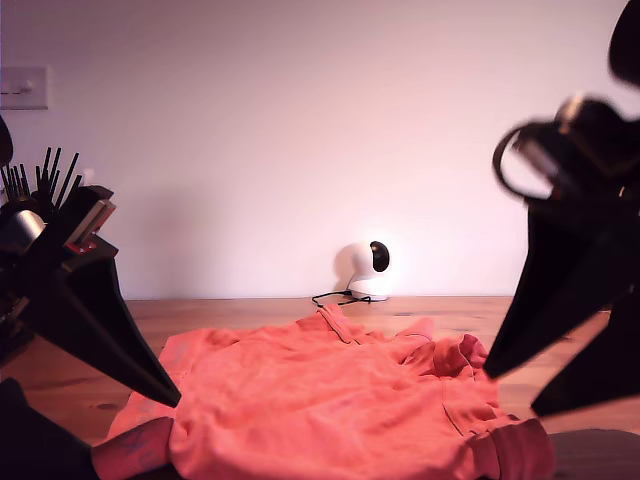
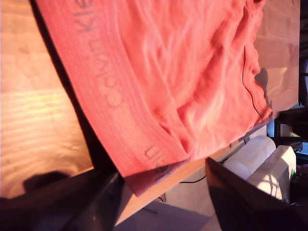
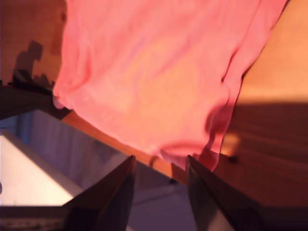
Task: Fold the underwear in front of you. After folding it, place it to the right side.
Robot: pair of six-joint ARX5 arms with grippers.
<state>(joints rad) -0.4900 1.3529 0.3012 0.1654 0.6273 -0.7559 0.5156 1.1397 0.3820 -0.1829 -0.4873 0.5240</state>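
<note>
**Two grippers spread, both at the underwear's edge**

My first gripper has its jaws wide apart and holds nothing. Just ahead of its tips lies the lettered waistband of the underwear, one corner reaching between the fingers at the edge of the wooden table. My second gripper is also parted and empty, and a rumpled hem of the cloth lies just beyond its fingertips.

pale wall (light switch mounted) behind wooden table.
</note>
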